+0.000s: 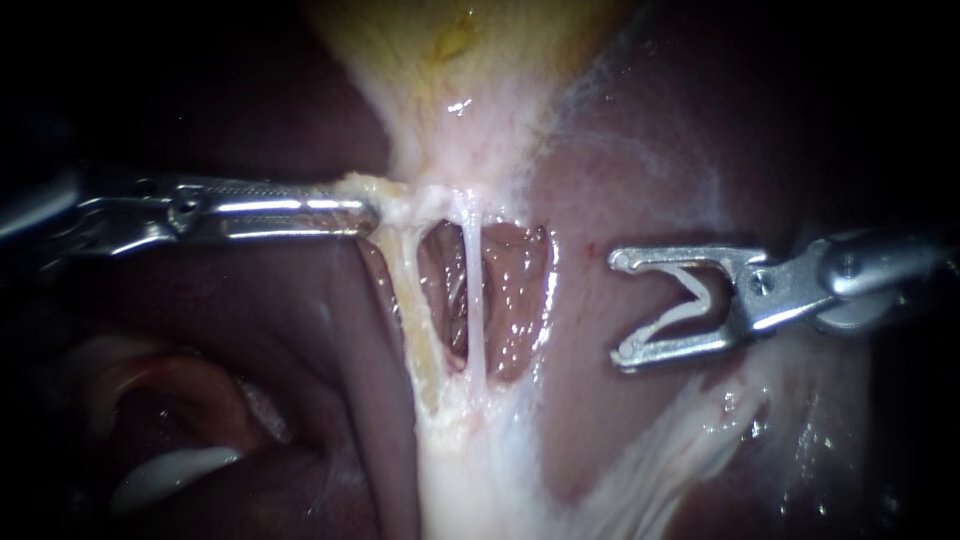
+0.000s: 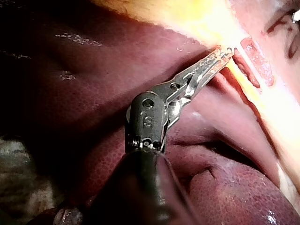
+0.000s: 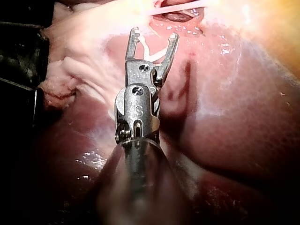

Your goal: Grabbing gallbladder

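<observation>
Our left instrument (image 1: 368, 215) has its pincer clamped on the pale lower edge of the gallbladder (image 1: 470, 70), up top in the middle. We reckon that's to pull the thin tube (image 1: 472, 300) below taut, though tissue hides how deep the bite goes. Off right, our right instrument (image 1: 625, 308) hangs over the liver (image 1: 640, 170), pincer spread wide but holding a pale V-shaped clip (image 1: 700, 295), probably just parked.
</observation>
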`<move>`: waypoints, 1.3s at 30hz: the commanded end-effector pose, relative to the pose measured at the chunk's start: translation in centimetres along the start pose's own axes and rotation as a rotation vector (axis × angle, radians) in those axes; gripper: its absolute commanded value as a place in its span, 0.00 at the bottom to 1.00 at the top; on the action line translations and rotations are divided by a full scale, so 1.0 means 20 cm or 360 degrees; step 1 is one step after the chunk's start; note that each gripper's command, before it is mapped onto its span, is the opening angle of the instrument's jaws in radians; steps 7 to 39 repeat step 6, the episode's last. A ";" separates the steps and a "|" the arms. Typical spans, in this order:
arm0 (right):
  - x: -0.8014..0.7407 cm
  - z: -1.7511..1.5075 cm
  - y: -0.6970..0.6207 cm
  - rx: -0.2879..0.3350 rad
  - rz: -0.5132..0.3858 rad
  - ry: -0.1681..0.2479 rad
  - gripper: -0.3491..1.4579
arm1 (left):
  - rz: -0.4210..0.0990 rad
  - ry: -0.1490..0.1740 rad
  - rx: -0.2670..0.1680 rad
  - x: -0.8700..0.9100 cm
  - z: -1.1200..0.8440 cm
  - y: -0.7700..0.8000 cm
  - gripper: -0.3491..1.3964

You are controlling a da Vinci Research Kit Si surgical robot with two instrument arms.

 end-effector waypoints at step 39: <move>0.000 0.000 0.000 0.0000 0.0001 -0.0001 0.46 | 0.0002 0.0001 -0.0005 0.001 0.001 0.001 0.00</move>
